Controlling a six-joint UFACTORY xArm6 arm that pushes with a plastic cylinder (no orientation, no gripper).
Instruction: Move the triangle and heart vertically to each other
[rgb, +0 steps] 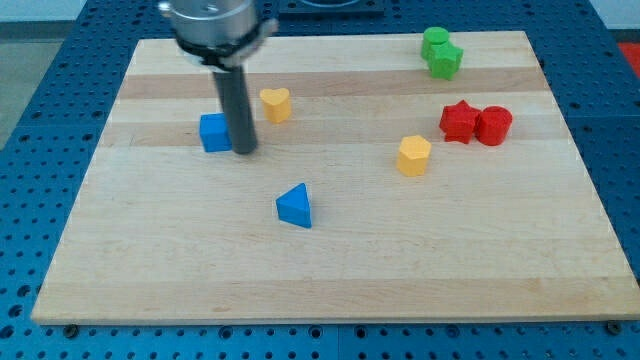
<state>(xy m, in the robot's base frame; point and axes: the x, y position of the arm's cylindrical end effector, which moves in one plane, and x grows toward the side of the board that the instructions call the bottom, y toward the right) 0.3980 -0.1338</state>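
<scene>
A blue triangle (295, 206) lies near the middle of the wooden board (330, 280). A yellow heart (276, 104) lies above it and slightly to the left, toward the view's top. My tip (245, 151) rests on the board between them, left of both, touching the right side of a blue cube (214, 132). The tip is below and left of the heart, and above and left of the triangle.
A yellow hexagon (414, 155) lies right of centre. A red star (458, 121) and a red cylinder (493, 125) touch at the right. Two green blocks (440, 53) sit together at the top right.
</scene>
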